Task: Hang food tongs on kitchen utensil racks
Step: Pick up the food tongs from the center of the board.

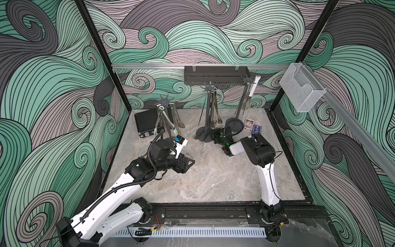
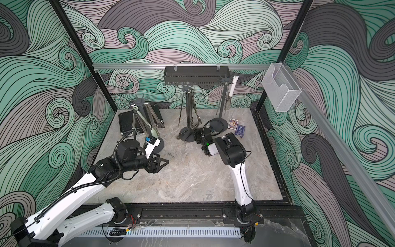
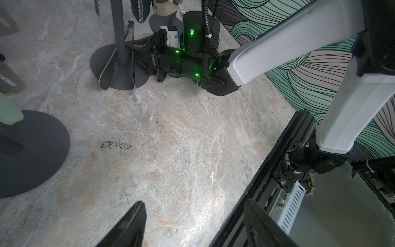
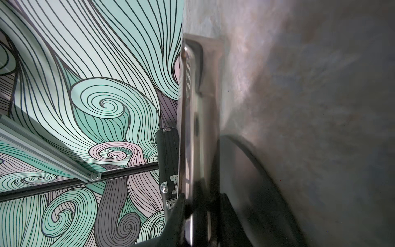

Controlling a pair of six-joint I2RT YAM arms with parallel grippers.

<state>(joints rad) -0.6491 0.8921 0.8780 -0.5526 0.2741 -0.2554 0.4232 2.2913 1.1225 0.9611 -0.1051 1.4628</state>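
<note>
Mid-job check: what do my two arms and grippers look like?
White shells, black joints on both. Left arm carries a ribbed black conduit; right arm a thin black cable and green wrist lights. Left gripper and right gripper have black fingers.

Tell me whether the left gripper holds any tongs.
No: in the left wrist view the left gripper stands open, with nothing but the table showing between its jaws.

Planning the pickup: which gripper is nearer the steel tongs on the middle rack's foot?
Right. The right gripper is closed on the steel tongs; the left gripper hangs open above the table, well away.
</note>
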